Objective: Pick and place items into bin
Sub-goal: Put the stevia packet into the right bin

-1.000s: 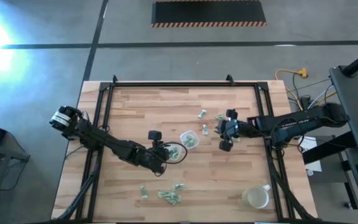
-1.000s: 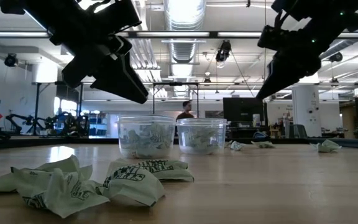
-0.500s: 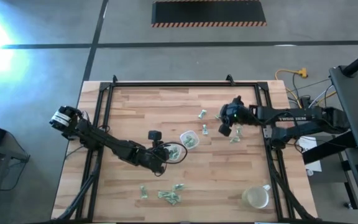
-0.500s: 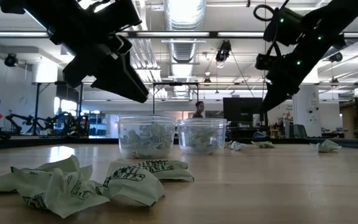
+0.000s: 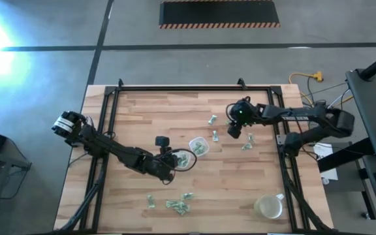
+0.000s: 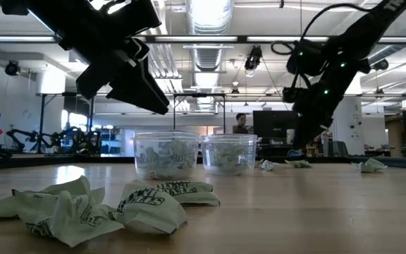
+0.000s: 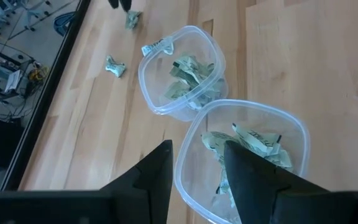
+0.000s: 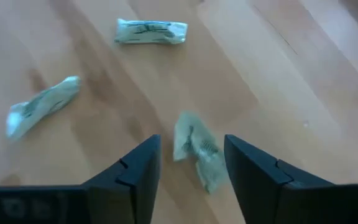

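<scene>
We are hovering our right gripper, fingers spread and empty, over a crumpled wrapper at the table's two o'clock, lining up a grasp. Our left gripper, open, is waiting above the near tub.

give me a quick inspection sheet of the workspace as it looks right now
surface: wooden table with a black frame.
job's things: two clear tubs, edges meeting, both holding green-and-white wrappers; loose wrappers at the near edge and more near the right arm.
clutter: pale mug at the near right corner.
grippers: left gripper open, hovering over the nearer tub's rim; right gripper open, empty, fingers straddling a wrapper on the wood.
cables: yellow cable on the floor beyond the far right corner.
surroundings: person far behind the tubs in an open lab; hazard-striped mat on the floor.
</scene>
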`<state>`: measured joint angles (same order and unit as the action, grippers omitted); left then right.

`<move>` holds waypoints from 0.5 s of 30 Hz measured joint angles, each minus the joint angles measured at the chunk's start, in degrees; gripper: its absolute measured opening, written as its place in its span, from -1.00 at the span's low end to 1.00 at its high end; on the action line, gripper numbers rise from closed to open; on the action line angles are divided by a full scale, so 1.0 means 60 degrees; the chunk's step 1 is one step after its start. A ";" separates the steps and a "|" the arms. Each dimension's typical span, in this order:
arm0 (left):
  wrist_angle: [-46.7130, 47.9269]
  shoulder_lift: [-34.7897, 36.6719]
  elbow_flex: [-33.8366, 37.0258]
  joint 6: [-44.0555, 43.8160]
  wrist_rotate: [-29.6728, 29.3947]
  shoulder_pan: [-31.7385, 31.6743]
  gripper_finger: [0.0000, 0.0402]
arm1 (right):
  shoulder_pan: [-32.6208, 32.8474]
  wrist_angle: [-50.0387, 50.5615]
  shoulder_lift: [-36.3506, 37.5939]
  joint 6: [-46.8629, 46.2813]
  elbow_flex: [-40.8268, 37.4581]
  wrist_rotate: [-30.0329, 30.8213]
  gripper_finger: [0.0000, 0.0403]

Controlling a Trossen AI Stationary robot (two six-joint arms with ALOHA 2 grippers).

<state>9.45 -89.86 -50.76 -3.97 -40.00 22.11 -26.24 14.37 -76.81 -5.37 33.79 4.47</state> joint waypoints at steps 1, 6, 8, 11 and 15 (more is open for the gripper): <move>0.0000 0.0003 -0.0004 0.0000 -0.0005 0.0000 -0.36 | -0.0048 -0.0014 -0.0237 0.0013 0.0125 0.0000 -0.13; 0.0000 0.0003 -0.0025 0.0000 -0.0016 0.0000 -0.36 | -0.0113 0.0037 -0.1268 0.0174 0.0657 0.0000 0.00; 0.0004 0.0003 -0.0025 0.0000 -0.0016 0.0000 -0.36 | -0.0113 0.0058 -0.1615 0.0178 0.0843 0.0000 0.04; 0.0000 0.0003 -0.0018 -0.0004 -0.0020 0.0000 -0.36 | -0.0113 0.0072 -0.2060 0.0182 0.1035 0.0000 0.09; 0.0004 0.0003 -0.0007 -0.0004 -0.0023 0.0000 -0.36 | -0.0113 0.0419 -0.2400 0.0175 0.1248 0.0000 0.13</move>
<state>9.47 -89.84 -50.81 -3.99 -40.14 22.11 -26.92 16.89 -91.21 -4.32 41.28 4.47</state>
